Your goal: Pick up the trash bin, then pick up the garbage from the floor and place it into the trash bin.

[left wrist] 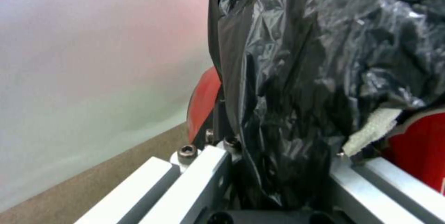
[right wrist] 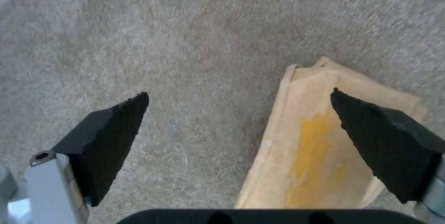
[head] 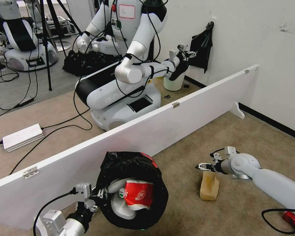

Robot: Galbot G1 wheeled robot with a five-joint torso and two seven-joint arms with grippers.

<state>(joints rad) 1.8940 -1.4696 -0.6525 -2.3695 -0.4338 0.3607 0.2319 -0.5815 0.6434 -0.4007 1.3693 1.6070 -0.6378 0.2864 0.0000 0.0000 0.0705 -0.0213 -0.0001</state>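
- Holding the trash bin (head: 134,170) by its rim, the left gripper (head: 94,196) sits low at the robot's left, its fingers clamped on the bin wall and black liner (left wrist: 297,78); the bin is tilted, mouth toward the camera, just in front of the white partition board (head: 173,124).
- Inside the bin: a red-and-white paper cup (head: 139,195) and a bottle with a green label (head: 122,193), lying against something white and round.
- Right of the bin, well apart from it, a tan paper bag (head: 209,186) lies on the beige carpet (head: 245,141); wrist view shows a yellowish stain on it (right wrist: 320,154).
- Right gripper (head: 205,167) hovers just above the bag's far end, jaws spread wide, empty; one pad (right wrist: 385,140) over the bag, the other over bare carpet.
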